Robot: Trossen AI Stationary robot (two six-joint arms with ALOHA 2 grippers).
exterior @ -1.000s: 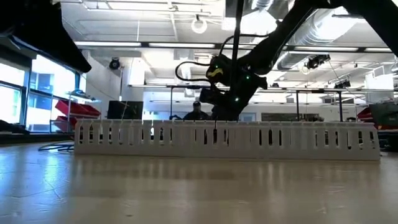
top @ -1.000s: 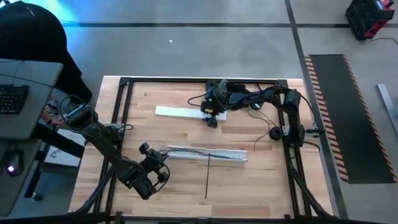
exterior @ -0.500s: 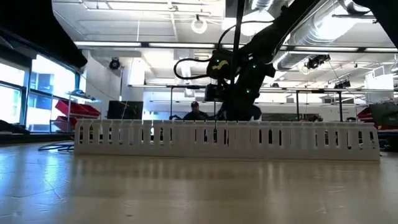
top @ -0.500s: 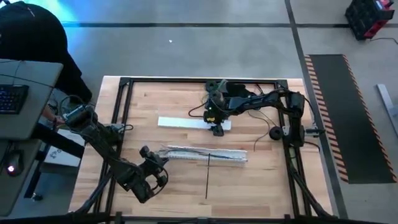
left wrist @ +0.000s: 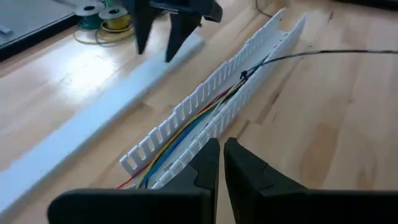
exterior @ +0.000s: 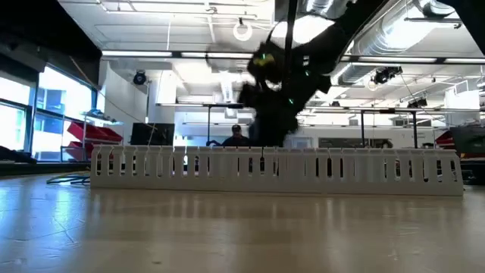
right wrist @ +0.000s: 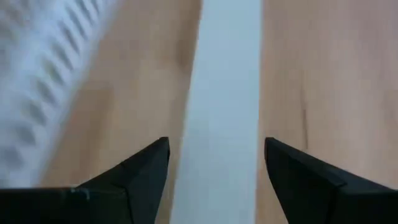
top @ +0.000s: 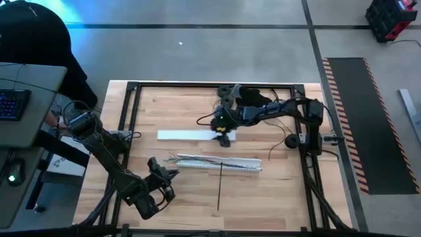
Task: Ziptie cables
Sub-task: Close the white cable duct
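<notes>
Wooden table [top: 276, 197] fills the high view, ringed by a dark frame, with a person in dark clothing at a desk off its left edge. Nearest that side, the left gripper [top: 166, 178] hovers low over the front-left part of the boards, its fingers [left wrist: 208, 163] pressed together and holding nothing, pointing toward the near end of the slotted white cable tray [top: 217, 162]. That tray lies across the table's middle, and the cables [left wrist: 198, 121] run along inside it as a coloured bundle; a dark zip tie around them sticks out of the tray near its middle in the left wrist view. The zip tie's long tail lies across the tray's front wall near its midpoint and reaches toward the table's front edge. Behind the tray, a flat white strip [top: 187, 135] lies parallel to it. Farther right, the right gripper [top: 223, 136] sits above that strip's right end, fingers [right wrist: 143, 171] spread wide on either side of the strip, not closed on it.
</notes>
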